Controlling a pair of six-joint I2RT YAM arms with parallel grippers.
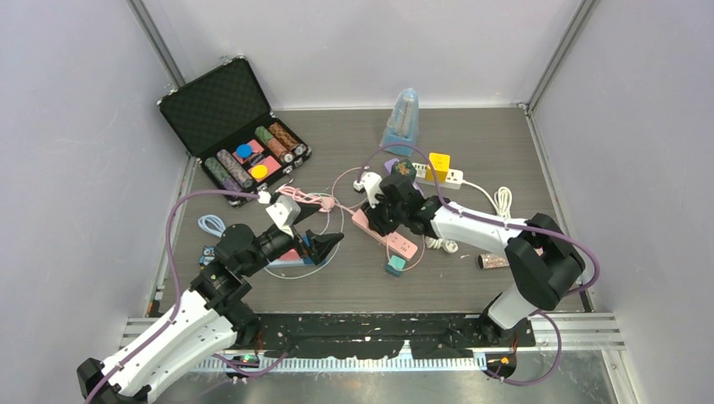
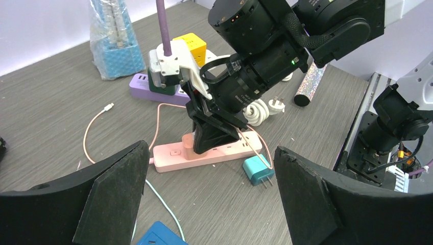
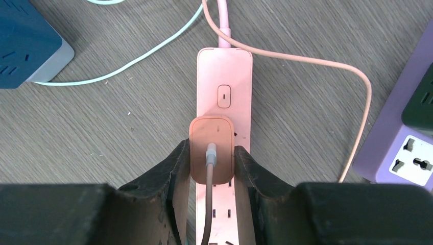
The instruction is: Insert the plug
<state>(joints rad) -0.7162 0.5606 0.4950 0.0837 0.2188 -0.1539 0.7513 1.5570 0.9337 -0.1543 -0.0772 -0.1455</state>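
Note:
A pink power strip [image 3: 224, 71] lies on the wooden table, also seen in the top view [image 1: 402, 244] and the left wrist view [image 2: 173, 151]. A pink plug [image 3: 212, 145] with a cable out of its top stands on the strip's socket nearest the switch. My right gripper [image 3: 212, 158] is shut on this plug, one finger on each side; it also shows in the top view [image 1: 380, 220]. I cannot see the pins. My left gripper [image 2: 209, 204] is open and empty, hovering left of the strip [image 1: 324, 246].
A teal charger [image 2: 258, 170] lies by the strip's near end. A blue power strip [image 3: 25, 46] sits under my left gripper. A purple strip [image 2: 140, 87], a white strip with a yellow cube [image 1: 439, 168], a blue bag [image 1: 402, 118] and an open chip case [image 1: 236, 126] stand behind.

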